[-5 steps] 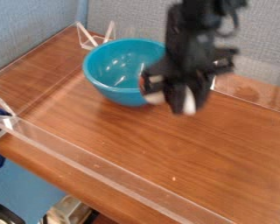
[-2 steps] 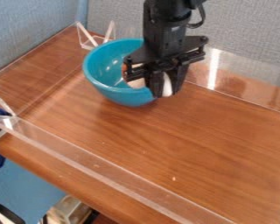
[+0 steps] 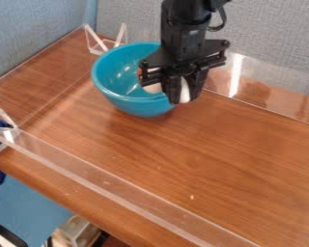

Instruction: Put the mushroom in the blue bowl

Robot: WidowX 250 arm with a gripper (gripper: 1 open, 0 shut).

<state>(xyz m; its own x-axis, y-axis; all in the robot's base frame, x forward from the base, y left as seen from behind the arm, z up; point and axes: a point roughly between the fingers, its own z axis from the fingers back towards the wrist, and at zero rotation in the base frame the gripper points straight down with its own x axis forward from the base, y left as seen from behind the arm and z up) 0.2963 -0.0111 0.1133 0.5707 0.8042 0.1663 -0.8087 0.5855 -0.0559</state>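
Observation:
The blue bowl (image 3: 120, 73) stands at the back left of the wooden table. My black gripper (image 3: 172, 93) points straight down over the bowl's right rim. It is shut on the mushroom (image 3: 184, 94), which shows as a small cream-white piece between the fingertips and a larger cream and orange part to their left. The mushroom's cap shows to the left of the fingers. The mushroom hangs just above the rim, partly over the inside of the bowl.
Clear acrylic walls (image 3: 105, 198) border the brown table (image 3: 183, 154) at the front, left and back. A clear triangular stand (image 3: 103, 41) sits behind the bowl. Bare wood lies to the right of the bowl and in front of it.
The gripper carried the mushroom left and toward the back, from right of the bowl to over its right rim. In the last half second it has barely moved.

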